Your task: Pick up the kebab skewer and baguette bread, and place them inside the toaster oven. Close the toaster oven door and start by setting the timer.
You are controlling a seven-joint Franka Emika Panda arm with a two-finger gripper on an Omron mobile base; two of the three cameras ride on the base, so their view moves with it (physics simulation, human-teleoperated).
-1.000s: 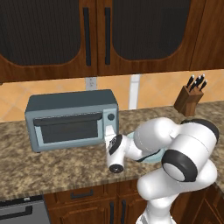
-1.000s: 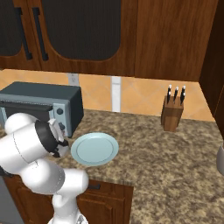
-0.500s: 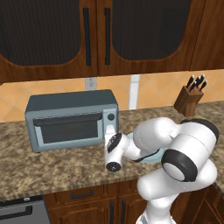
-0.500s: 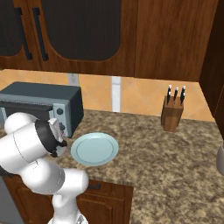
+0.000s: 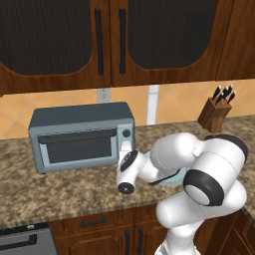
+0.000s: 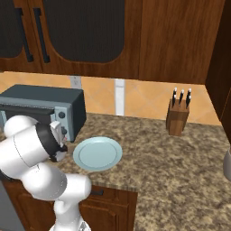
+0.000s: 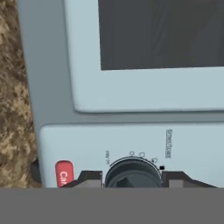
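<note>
On the toaster oven [image 5: 82, 137] control panel, the hand view showed a red button [image 7: 64, 173] with white letters beginning "Ca", the rest cut off. Small grey lettering ran beside the lower knob [image 7: 132, 174], too blurred to read, with little tick marks arcing round the dial.

There was one toaster oven, standing on the granite bench [image 5: 60, 187] toward its left end, against the back wall. Its door [image 5: 78, 148] was closed, the bar handle along the top edge and the dark glass window below it. Two round dark knobs sat on the right panel, the upper knob [image 5: 126, 133] above the lower one. One pale blue plate [image 6: 98, 153] lay on the bench just right of the oven, near the front edge. One wooden knife block [image 6: 177, 117] stood well apart toward the right end by the wall, with several dark handles showing in the right base view. One wall outlet [image 5: 104, 94] was above the oven. The skewer and bread could not be made out; the oven's inside was hidden behind the dark glass.

The gripper [image 7: 132, 181] was drawn in narrow, one fingertip [image 7: 87, 179] on each side of the lower knob, clasping it. In the left base view the hand sat against the oven's lower right corner.
</note>
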